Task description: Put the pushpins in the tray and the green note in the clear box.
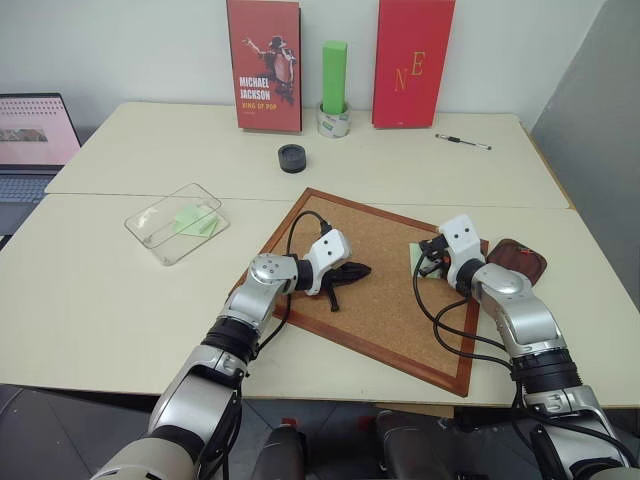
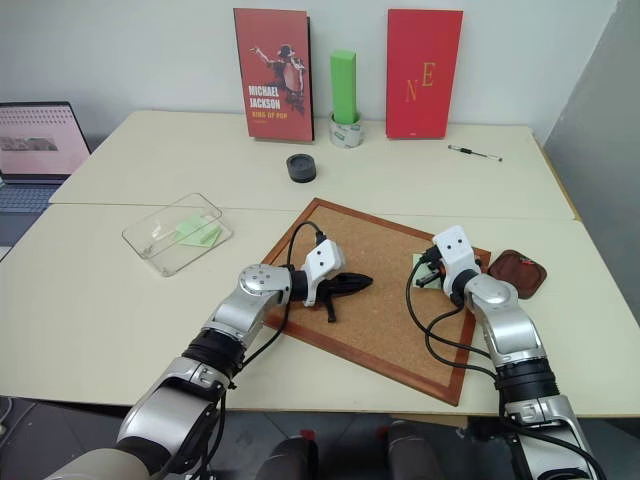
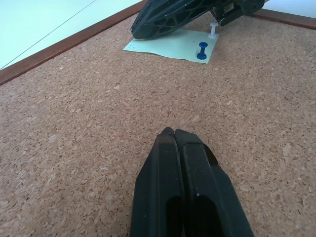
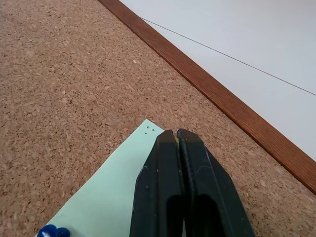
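Note:
The green note (image 3: 168, 45) lies flat on the cork board (image 1: 385, 300) near the board's right edge. A blue pushpin (image 3: 202, 51) and a white one (image 3: 213, 29) stand in it. My right gripper (image 4: 176, 134) is shut, its tips down on a corner of the note beside two small pin holes. I cannot tell whether anything is pinched between them. My left gripper (image 1: 352, 272) is shut and empty, low over the middle of the board and pointing toward the note. The reddish-brown tray (image 1: 517, 260) sits just right of the board. The clear box (image 1: 165, 235) is at the left, with a brighter green paper inside.
A black puck (image 1: 292, 158) lies behind the board. Two upright books, a tall green block (image 1: 334, 77) in a tape roll and a pen (image 1: 462, 142) line the table's back. A laptop (image 1: 35, 140) sits at the far left.

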